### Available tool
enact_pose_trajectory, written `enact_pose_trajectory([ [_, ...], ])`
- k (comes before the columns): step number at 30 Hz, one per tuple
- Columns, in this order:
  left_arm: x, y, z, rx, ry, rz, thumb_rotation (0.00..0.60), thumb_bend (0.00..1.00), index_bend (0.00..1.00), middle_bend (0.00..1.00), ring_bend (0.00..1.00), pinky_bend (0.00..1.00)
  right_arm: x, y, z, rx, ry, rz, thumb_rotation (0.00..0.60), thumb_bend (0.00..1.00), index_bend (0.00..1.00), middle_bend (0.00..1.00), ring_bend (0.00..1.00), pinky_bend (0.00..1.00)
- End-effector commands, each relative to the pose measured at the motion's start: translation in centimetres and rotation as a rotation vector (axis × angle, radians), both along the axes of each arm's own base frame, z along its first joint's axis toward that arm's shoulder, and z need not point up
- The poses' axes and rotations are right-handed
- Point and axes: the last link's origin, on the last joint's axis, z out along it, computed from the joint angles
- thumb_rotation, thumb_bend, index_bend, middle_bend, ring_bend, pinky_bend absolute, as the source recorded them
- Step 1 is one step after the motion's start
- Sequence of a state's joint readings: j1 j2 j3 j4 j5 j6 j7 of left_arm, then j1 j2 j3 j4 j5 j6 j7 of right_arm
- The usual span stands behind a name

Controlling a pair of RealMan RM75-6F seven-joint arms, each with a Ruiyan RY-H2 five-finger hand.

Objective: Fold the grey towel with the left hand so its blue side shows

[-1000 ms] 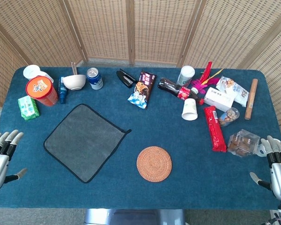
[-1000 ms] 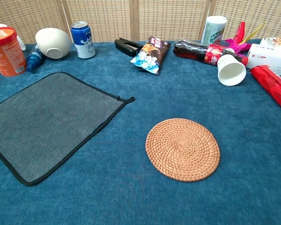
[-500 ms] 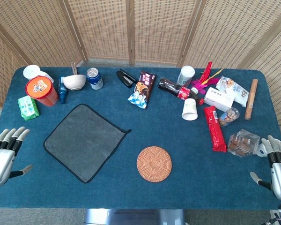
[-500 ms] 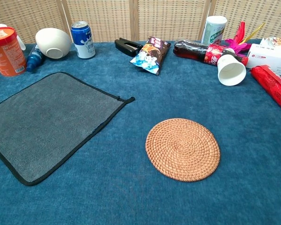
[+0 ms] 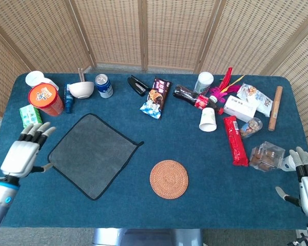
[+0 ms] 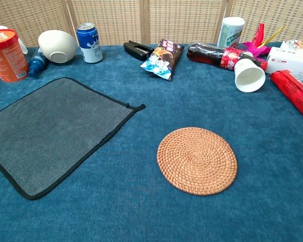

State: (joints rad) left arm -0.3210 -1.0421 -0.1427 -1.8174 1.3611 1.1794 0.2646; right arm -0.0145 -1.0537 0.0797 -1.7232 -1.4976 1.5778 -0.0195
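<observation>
The grey towel (image 5: 94, 154) with a black hem lies flat on the blue table, grey side up, left of centre; the chest view shows the towel (image 6: 53, 130) too, with no blue side visible. My left hand (image 5: 24, 151) hovers open just left of the towel's left corner, fingers spread, thumb pointing at the hem. My right hand (image 5: 307, 182) stays open at the table's right front corner, far from the towel. Neither hand appears in the chest view.
A woven round coaster (image 5: 169, 179) lies right of the towel. Behind the towel stand an orange tub (image 5: 45, 99), a white bowl (image 5: 81, 89), a blue can (image 5: 103, 85) and a green packet (image 5: 29, 116). Snacks, a paper cup (image 5: 208, 119) and bottles crowd the right.
My left hand has moved forward and right from the table's left edge, now close to the towel's left corner. The towel and right hand have not moved.
</observation>
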Motion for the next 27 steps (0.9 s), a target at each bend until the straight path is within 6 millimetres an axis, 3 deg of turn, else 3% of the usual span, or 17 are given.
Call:
enact_pose_trajectory([
  [1, 0.8, 2.7, -1.2, -0.022, 0.013, -0.024, 0.6, 0.02, 0.18, 0.0, 0.0, 0.0, -0.1, -0.1, 0.1, -0.001, -0.005, -0.004, 0.6, 0.0, 0.0, 0.0, 0.0, 0.0],
  [4, 1.2, 4.3, -2.1, -0.034, 0.036, -0.041, 0.6, 0.02, 0.23, 0.0, 0.0, 0.0, -0.1, -0.2, 0.1, 0.0, -0.007, -0.005, 0.6, 0.0, 0.0, 0.0, 0.0, 0.0],
  [15, 2.7, 9.1, -5.9, -0.081, 0.119, -0.053, 0.6, 0.02, 0.23, 0.0, 0.0, 0.0, -0.9, -0.9, -0.2, 0.015, -0.006, -0.044, 0.6, 0.0, 0.0, 0.0, 0.0, 0.0],
  [27, 5.1, 13.3, -11.8, -0.146, 0.162, -0.071, 0.6, 0.02, 0.27, 0.0, 0.0, 0.0, -1.6, -1.4, 0.0, 0.016, -0.017, -0.076, 0.6, 0.0, 0.0, 0.0, 0.0, 0.0],
])
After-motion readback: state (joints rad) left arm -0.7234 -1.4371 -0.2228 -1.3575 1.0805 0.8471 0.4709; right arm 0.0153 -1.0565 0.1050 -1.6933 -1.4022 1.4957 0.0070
